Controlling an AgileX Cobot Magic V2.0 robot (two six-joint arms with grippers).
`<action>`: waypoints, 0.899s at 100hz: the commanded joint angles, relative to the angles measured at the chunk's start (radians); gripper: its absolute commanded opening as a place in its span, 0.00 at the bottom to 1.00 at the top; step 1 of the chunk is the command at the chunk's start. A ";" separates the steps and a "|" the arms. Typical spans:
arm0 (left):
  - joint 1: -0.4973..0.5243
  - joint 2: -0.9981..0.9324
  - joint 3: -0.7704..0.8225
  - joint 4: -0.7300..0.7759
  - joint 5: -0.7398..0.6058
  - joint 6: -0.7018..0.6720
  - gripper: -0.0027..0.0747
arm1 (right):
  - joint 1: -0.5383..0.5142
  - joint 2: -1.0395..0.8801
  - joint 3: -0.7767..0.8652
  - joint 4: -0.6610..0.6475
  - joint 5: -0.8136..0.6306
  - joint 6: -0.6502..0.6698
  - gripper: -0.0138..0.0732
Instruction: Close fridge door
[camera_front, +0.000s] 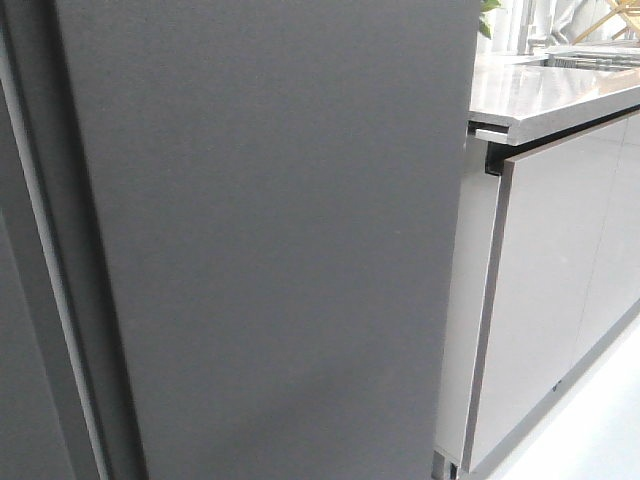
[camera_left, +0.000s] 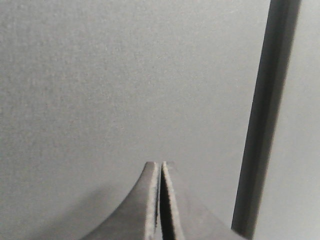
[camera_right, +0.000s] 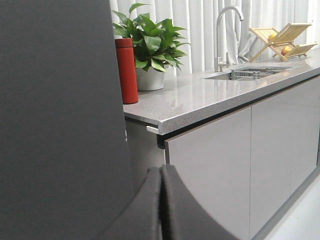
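The fridge door (camera_front: 270, 240) is seen as a big flat dark grey panel that fills most of the front view, very near the camera. To its left, a thin pale strip and another dark grey panel (camera_front: 20, 350) are seen. To its right, the glossy light grey cabinet fronts (camera_front: 550, 300) are found under a speckled counter (camera_front: 560, 95).

The left pincer (camera_left: 160, 200) is pointed straight at a flat grey surface, with its tips at or just short of it. Its two fingers are pressed flat together, and nothing is held between them.

The right pincer (camera_right: 161, 205) is also squeezed tight with nothing in it. It is held by the door's right edge, facing along the cabinets. Farther off on the counter, a red bottle (camera_right: 126, 70), a potted plant (camera_right: 150, 50), a tap (camera_right: 225, 30) and a wooden rack (camera_right: 282, 40) are seen.
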 joint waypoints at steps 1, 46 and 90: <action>-0.008 0.019 0.028 -0.002 -0.077 -0.004 0.01 | -0.006 0.006 0.011 -0.017 -0.064 -0.002 0.07; -0.008 0.019 0.028 -0.002 -0.077 -0.004 0.01 | -0.008 -0.056 0.011 -0.027 -0.008 -0.002 0.07; -0.008 0.019 0.028 -0.002 -0.077 -0.004 0.01 | -0.008 -0.056 0.011 -0.027 -0.008 -0.002 0.07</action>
